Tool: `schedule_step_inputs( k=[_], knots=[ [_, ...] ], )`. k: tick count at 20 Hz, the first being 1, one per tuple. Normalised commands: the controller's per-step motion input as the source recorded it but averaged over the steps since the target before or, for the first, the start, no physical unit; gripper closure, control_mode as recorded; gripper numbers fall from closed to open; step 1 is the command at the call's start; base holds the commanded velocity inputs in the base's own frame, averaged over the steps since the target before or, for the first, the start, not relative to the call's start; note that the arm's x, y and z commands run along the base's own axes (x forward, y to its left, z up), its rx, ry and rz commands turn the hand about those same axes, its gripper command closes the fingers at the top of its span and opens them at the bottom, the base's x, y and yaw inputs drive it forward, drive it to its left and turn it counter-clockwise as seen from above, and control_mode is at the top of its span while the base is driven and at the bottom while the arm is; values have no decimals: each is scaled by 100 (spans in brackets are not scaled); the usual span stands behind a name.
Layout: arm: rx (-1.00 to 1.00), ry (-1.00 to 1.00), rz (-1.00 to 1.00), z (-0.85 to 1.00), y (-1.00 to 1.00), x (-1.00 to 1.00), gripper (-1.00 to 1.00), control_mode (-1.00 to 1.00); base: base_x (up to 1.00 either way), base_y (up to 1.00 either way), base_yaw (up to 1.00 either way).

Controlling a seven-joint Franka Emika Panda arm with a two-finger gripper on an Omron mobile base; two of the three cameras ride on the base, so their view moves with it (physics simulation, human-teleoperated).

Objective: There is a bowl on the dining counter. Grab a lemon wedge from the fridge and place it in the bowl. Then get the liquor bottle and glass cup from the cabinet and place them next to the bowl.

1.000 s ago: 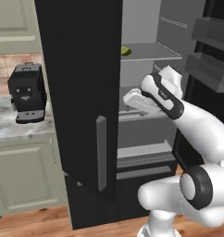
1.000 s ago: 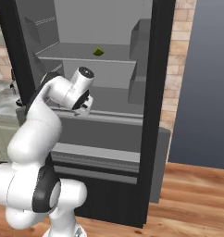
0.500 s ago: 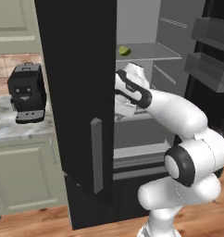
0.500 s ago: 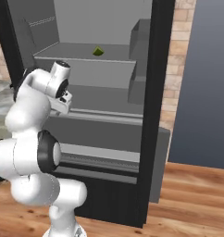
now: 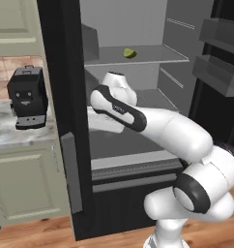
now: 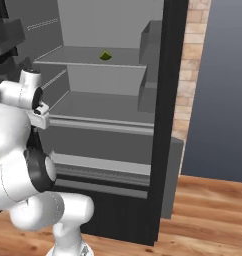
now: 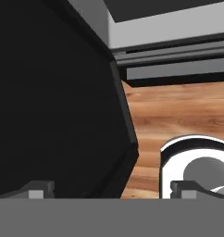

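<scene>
An open fridge [image 5: 138, 121] with a dark frame takes up most of both base views; its black door [image 5: 61, 111] stands swung out at the left of the left base view, with a grey handle [image 5: 73, 179] low on its edge. On the upper shelf [image 5: 138, 57], toward the top centre of the left base view, lies a small green lemon wedge [image 5: 130, 53]; in the right base view the same lemon wedge [image 6: 106, 55] sits in the upper middle, alone on its shelf with bare shelf around it on all sides. The shelf below is also open and uncluttered; a grey bin [image 6: 150, 35] stands at the right wall of the fridge in the right base view.

The white arm [image 5: 157, 131] reaches from the lower right of the left base view toward the middle shelf, its wrist close to the inner edge of the door; the lemon wedge lies above and well apart from it. In the right base view the arm [image 6: 18, 130] crowds the left edge and is partly cut off there.

The claw [image 7: 111, 190] appears at the bottom of the hand view, where two small dark fingertips [image 7: 37, 189] sit far apart near the lower left and lower right; the claw is spread wide with nothing between the tips. That view looks down past the black door edge onto a wooden floor [image 7: 174, 115].

A black coffee machine [image 5: 27, 97] stands on a marble counter [image 5: 17, 133] at the left of the left base view. A brick wall [image 6: 193, 65] rises right of the fridge in the right base view.
</scene>
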Motion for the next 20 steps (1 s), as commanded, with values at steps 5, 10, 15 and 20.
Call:
schedule_step_inputs(
  k=[5, 10, 15, 20],
  knots=[
    [-22, 1, 0, -3, 100, -14, -100, -100, 0, 0, 0],
    [-15, -2, -2, 4, 49, -21, -100, -100, 0, 0, 0],
    [-2, -6, -12, 48, -50, -9, -100, -100, 0, 0, 0],
    [0, -11, -8, 92, -100, 0, -100, -100, 0, 0, 0]
  ],
)
